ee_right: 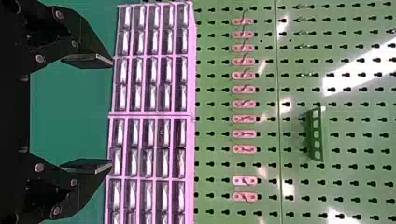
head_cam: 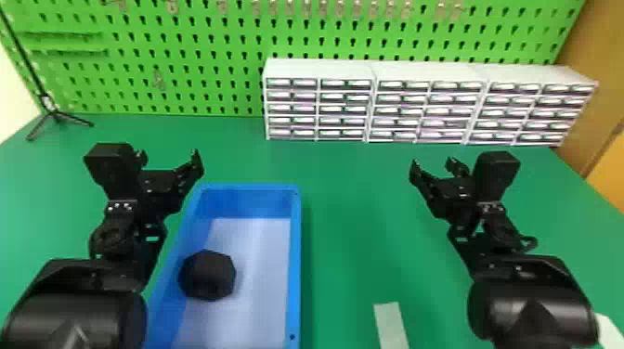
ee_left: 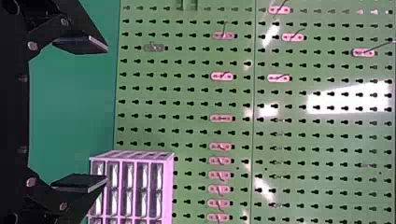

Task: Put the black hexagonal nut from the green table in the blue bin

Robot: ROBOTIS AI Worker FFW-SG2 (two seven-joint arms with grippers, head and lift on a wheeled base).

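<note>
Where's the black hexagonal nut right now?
In the head view, the nut lies inside the blue bin, toward its left side, right of the left arm.

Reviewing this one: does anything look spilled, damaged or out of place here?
Nothing stands out. The black hexagonal nut lies inside the blue bin, near its left wall, and the drawer cabinets stand neatly in a row.
</note>
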